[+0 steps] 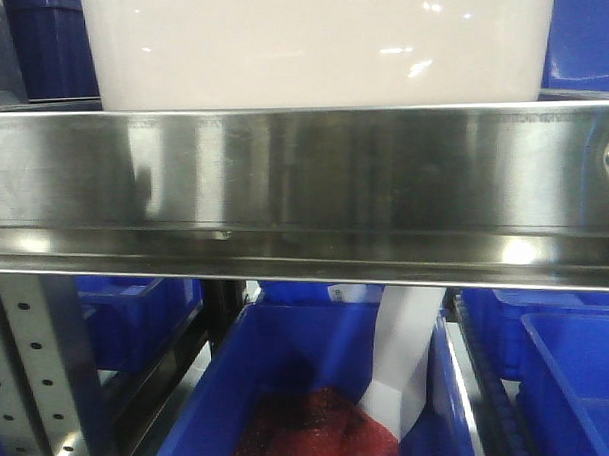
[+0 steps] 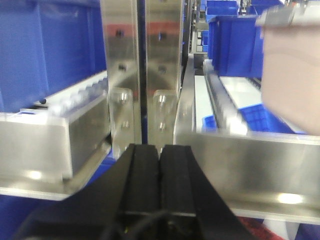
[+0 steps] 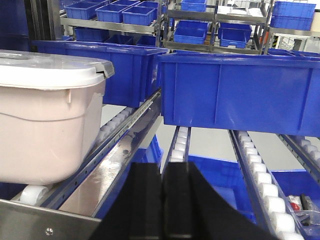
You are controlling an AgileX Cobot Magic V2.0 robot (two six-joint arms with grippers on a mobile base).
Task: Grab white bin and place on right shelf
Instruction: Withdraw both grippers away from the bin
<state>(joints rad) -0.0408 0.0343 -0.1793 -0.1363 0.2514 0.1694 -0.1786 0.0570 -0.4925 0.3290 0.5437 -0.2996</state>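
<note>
The white bin (image 1: 318,47) sits on the right shelf (image 1: 303,188), just behind the shiny front rail; front cam shows only its pale lower wall above the rail. From the right wrist cam the bin (image 3: 47,130) rests on white rollers (image 3: 32,194) at the shelf's left side, lid (image 3: 50,67) on, w/ a big blue bin (image 3: 240,90) further right on the same level and another blue bin (image 3: 112,70) just behind it. Right tool (image 3: 164,200) hangs in front of the rail, black fingers pressed together, holding nothing, apart from the bin. Left tool (image 2: 160,175) is likewise closed tight, nothing in it, pointing at perforated steel uprights (image 2: 142,75); the bin's blurred corner (image 2: 292,75) shows at the right edge of that view. Below the shelf: a lower blue bin (image 1: 290,379) w/ a red bag (image 1: 312,433) and a white sheet (image 1: 405,370) inside.
</note>
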